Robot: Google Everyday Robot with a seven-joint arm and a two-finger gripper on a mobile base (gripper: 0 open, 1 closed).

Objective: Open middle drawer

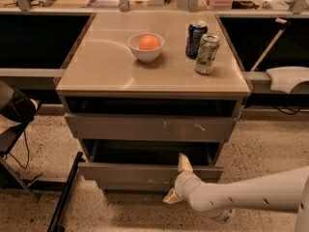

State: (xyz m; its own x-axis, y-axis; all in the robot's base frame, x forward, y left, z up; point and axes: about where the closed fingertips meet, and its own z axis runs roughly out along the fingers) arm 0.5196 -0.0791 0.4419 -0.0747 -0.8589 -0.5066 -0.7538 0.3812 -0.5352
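As middle drawer [125, 174] stands partly out below scratched top drawer [120, 128], front running left-right, gripper [176, 180] straddles right part of front, fingers [185, 162] wide, one over top edge, one under; pull likely toward camera.

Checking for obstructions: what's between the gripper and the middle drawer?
Nothing, in the camera view: the gripper is right at the middle drawer front, with no gap showing.
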